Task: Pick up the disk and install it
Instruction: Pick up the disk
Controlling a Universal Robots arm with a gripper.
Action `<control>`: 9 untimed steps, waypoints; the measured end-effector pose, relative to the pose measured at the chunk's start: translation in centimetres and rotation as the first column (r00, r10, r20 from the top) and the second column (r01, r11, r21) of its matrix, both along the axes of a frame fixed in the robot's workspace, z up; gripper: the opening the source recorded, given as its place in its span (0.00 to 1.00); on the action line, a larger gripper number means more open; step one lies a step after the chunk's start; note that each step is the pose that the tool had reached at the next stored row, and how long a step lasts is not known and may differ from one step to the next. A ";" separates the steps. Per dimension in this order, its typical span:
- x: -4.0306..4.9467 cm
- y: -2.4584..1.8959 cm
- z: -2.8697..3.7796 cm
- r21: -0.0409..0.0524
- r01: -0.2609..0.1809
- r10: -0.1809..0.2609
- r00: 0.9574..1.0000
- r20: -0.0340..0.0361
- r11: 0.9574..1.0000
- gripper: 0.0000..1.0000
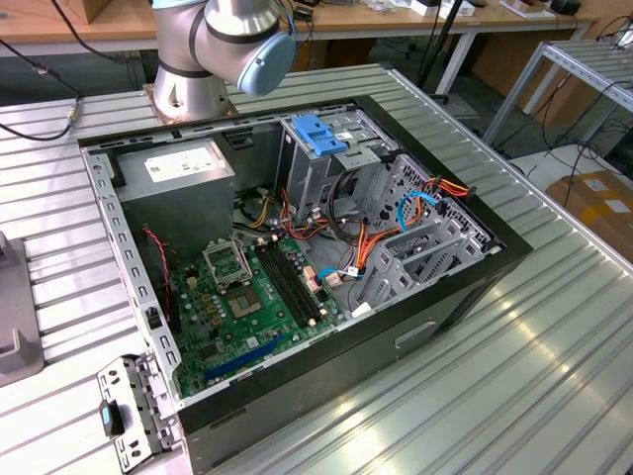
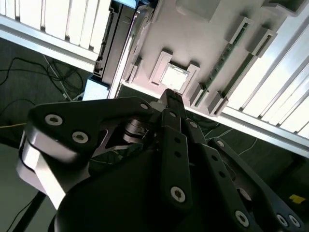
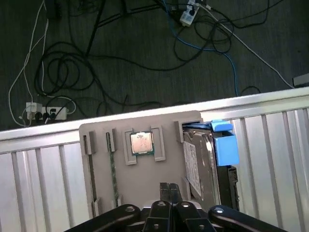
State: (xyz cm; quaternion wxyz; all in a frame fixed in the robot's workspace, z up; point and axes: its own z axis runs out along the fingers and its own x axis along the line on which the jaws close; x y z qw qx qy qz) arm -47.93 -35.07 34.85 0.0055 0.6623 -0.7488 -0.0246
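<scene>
Gripper (image 3: 169, 189) shut w/ fingers together, nothing held, hovering over grey parts tray (image 3: 145, 179) on ribbed counter (image 3: 43, 174). Disk (image 3: 199, 166) w/ blue frame stands on edge at tray's side, near gripper; CPU chip (image 3: 142, 143) in adjacent pocket.

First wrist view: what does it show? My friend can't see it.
The disk, silver with a blue frame, sits in a slot of a grey holder on the ribbed metal table, beside a square chip. The gripper is over the holder, fingers shut and empty. Cables lie on the floor beyond.
</scene>
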 end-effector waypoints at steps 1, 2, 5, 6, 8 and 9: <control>0.00 0.00 0.00 0.000 -0.019 0.019 1.000 0.000 1.000 0.10; 0.00 0.00 0.00 0.000 -0.032 0.032 0.999 0.000 0.999 0.10; 0.00 0.00 0.00 0.000 -0.057 0.057 0.998 0.000 0.998 0.10; 0.00 0.00 0.00 0.000 -0.057 0.057 0.998 0.000 0.998 0.10; 0.00 0.00 0.00 0.000 -0.058 0.058 0.998 0.000 0.998 0.11; 0.00 0.00 0.00 0.000 -0.058 0.058 0.998 0.000 0.998 0.11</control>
